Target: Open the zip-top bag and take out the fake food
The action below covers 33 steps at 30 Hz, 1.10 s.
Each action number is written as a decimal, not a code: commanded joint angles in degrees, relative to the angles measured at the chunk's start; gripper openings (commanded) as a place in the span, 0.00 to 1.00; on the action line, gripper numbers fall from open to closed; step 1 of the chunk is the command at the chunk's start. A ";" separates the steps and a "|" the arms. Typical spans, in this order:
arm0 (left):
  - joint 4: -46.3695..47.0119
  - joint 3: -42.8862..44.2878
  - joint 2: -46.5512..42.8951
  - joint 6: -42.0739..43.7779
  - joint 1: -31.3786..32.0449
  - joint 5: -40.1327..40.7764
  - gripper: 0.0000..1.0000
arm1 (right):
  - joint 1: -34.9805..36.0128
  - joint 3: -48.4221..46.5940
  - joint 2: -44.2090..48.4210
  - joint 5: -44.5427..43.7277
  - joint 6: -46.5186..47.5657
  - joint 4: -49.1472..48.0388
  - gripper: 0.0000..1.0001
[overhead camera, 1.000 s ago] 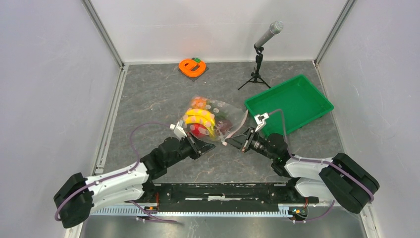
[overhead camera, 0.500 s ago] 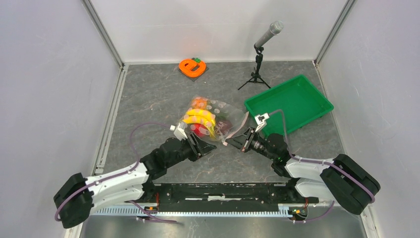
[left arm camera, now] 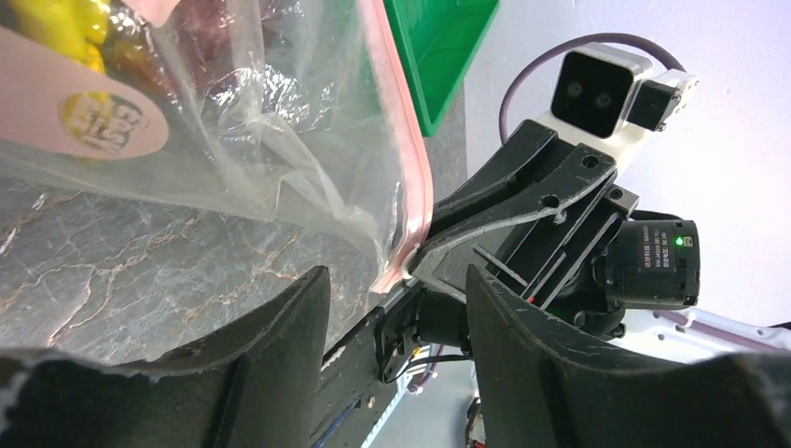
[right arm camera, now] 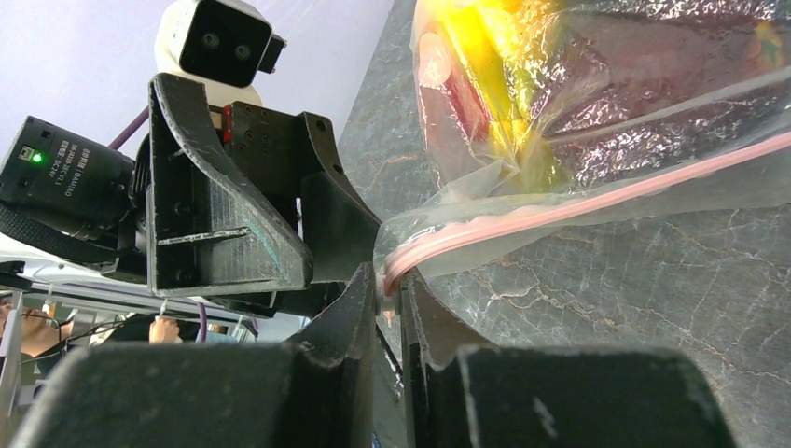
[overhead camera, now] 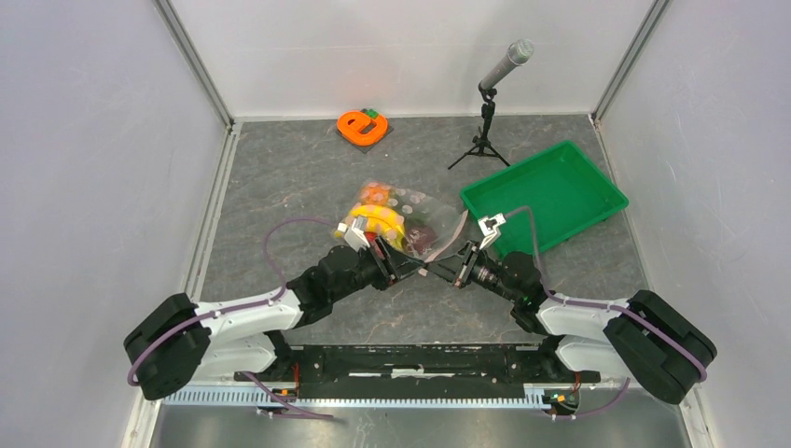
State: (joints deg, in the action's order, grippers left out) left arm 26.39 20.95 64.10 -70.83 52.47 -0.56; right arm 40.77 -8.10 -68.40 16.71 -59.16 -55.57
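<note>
Right gripper [right arm camera: 390,280] pinches the zip-top bag [right arm camera: 578,191] corner; left gripper [left arm camera: 396,291] gapes open; fake food [overhead camera: 378,220] blurs behind plastic (sticker [left arm camera: 98,117] unreadable).

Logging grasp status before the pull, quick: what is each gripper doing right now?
Left gripper: open, gripping nothing.
Right gripper: shut on the zip-top bag, at the end of its pink zip strip.

Clear pink-dotted zip-top bag [overhead camera: 422,207], green tray [overhead camera: 550,191], grey marbled table [overhead camera: 298,182]

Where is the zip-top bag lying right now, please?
In the top view the zip-top bag lies mid-table, just left of the green tray, its near corner pinched by the right tool.
</note>
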 commanded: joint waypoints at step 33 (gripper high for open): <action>10.44 2.08 8.23 -3.48 -0.17 2.99 0.38 | 1.24 0.21 1.69 0.98 -0.23 -4.02 0.00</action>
State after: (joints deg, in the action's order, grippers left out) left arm 32.56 21.39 71.07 -72.10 52.47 2.90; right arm 41.60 -8.08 -67.92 17.12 -59.18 -55.99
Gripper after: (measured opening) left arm 0.413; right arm 0.154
